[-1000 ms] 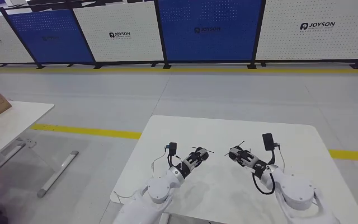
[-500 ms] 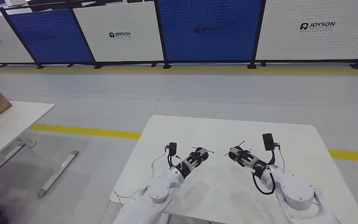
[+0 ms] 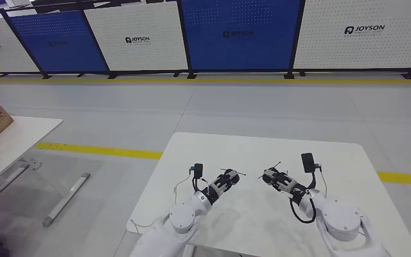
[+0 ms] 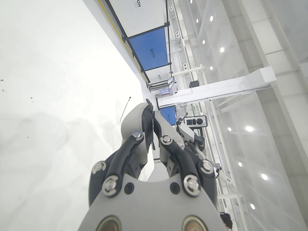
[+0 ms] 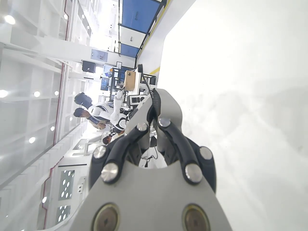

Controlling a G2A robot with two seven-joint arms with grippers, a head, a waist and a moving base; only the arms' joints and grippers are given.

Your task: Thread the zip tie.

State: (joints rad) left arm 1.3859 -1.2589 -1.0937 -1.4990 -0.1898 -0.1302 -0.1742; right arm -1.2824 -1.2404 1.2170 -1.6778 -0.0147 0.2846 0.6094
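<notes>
**Left to right across the white table [image 3: 257, 144].**

**Left gripper [image 3: 234, 175].** I see it just left of the table's middle, well in from the left edge and the far edge. Its fingers [image 4: 134, 121] are pressed together with no real gap between the pads. A thin black strip [image 4: 125, 109], with a small knob at one end, runs out just beside those fingers on the table side. From above it crosses the gripper's tips, so I read it as pinched there, though the contact itself is hidden.

**Right gripper [image 3: 266, 175].** It is just right of the table's middle, with its tips turned toward the left gripper's. The two are near each other but apart. Its fingers are closed on the zip tie [image 5: 145, 79]. The strap passes down between the pads, and the head end stands out beyond the fingertips. From above the tie slants across the tips.

The black strip and the zip tie are two separate pieces.
</notes>
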